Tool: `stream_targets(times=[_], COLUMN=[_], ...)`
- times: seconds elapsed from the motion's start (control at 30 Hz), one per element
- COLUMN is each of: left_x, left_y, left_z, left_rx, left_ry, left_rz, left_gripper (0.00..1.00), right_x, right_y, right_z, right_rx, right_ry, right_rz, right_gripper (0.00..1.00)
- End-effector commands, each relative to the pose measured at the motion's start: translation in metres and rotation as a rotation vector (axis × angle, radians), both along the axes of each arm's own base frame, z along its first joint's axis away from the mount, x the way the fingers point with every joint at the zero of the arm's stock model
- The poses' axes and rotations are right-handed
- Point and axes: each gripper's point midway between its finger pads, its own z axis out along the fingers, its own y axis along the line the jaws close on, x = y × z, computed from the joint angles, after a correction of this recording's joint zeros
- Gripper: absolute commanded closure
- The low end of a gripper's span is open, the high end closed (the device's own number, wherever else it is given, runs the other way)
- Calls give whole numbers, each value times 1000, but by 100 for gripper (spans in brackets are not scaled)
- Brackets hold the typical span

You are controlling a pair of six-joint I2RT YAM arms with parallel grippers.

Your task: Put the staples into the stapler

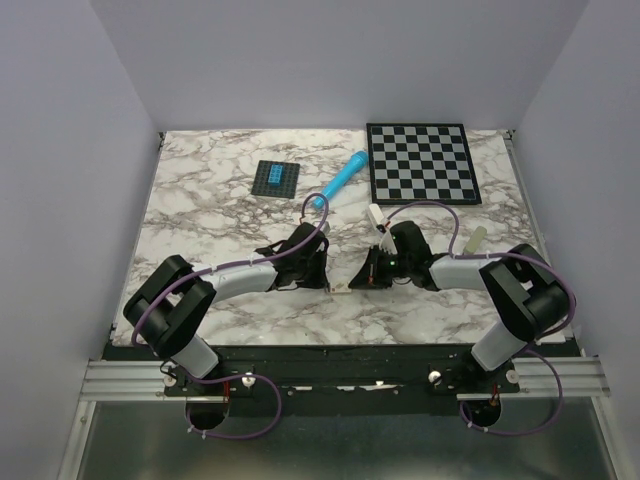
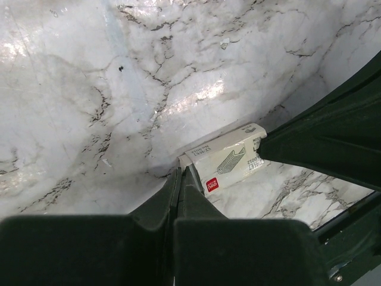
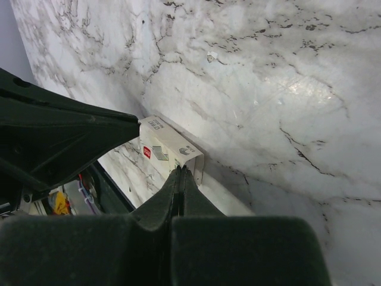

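1. Left wrist view first: the left fingers (image 2: 180, 174) are pressed together, with the tip right on the left end of the little white staple box (image 2: 229, 159). I honestly can't tell if a sliver of cardboard is nipped in there or if they're just touching it.
2. Same story from the right wrist. The right fingers (image 3: 180, 171) are shut tight, tip against the thin wall at the box's right end.
3. The bit that matters: the box lies flat, with its long axis running left-right from one tip straight to the other. So each arm has one end and neither is nearer, and my guess is the next move is working the box open between them.
4. No loose strip of the staples shows anywhere, so I'd assume they're inside the box.
5. What I take for the stapler (image 1: 473, 240) is a small cream bar off to the right, just far of the right arm's elbow and well apart from the box. The right arm is clearly closer to it.
6. The surface (image 1: 200, 220) is glossy marble, so I'd expect the box to slide easily, and it sits in the middle close to the near edge.
7. Room is fine: the blue cylinder (image 1: 340, 180), checkerboard (image 1: 420, 162) and dark mat (image 1: 277, 178) are all on the far side, well apart.
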Motion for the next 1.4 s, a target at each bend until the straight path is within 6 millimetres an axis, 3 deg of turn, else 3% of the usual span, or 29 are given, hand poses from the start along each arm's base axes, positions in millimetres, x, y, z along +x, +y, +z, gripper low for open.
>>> stream_targets(times=[0.0, 0.77, 1.37], left_x=[2, 11, 12], left_y=[11, 36, 41], left_z=[-2, 5, 6], left_rx=[74, 190, 212], left_ry=[-7, -74, -86], left_rz=[12, 54, 58], left_gripper=[100, 100, 100], right_x=[3, 0, 3], right_y=[0, -3, -11], right_z=[7, 4, 1], right_rx=[-16, -30, -92], right_ry=[-40, -35, -18], right_rz=[-3, -3, -16], right_gripper=[97, 96, 96])
